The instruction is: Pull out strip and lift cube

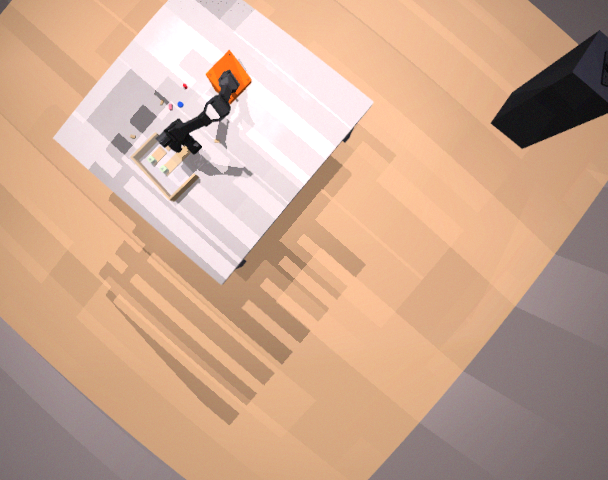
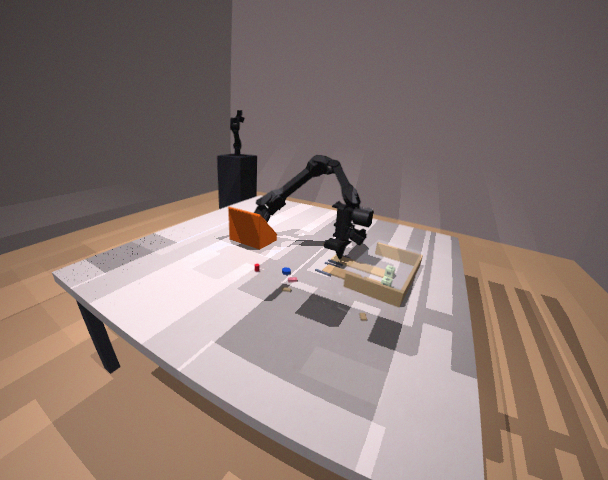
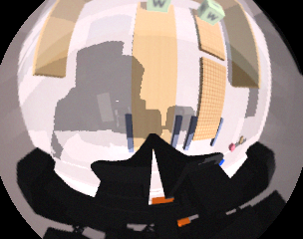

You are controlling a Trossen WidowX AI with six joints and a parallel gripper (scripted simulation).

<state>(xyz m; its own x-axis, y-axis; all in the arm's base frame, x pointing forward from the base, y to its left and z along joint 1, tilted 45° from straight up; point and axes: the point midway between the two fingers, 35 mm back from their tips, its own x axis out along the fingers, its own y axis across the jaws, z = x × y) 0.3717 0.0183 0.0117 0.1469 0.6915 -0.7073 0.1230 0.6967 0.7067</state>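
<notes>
A plain tan strip [image 3: 153,60] [image 2: 366,267] [image 1: 174,163] is in one piece. A pale green cube [image 3: 158,4] [image 2: 389,269] [image 1: 163,168] marked W sits at its far end. A second, textured strip [image 3: 211,95] is split by a gap from a far piece [image 3: 209,37] [image 1: 159,153]. Another green cube [image 3: 211,11] [image 2: 386,280] [image 1: 150,159] marked W sits on that far piece. My gripper [image 3: 151,135] [image 2: 339,256] is shut with nothing visible between its fingertips. It is over the near end of the one-piece strip; whether it touches is unclear.
A wooden three-sided frame [image 1: 154,180] [image 2: 374,290] [image 3: 54,50] surrounds the far parts of the strips. Thin dark blue bars [image 3: 130,132] [image 3: 177,131] flank the near strip ends. A red piece [image 2: 256,267], a blue piece [image 2: 286,270] and a pink piece [image 2: 292,279] lie nearby.
</notes>
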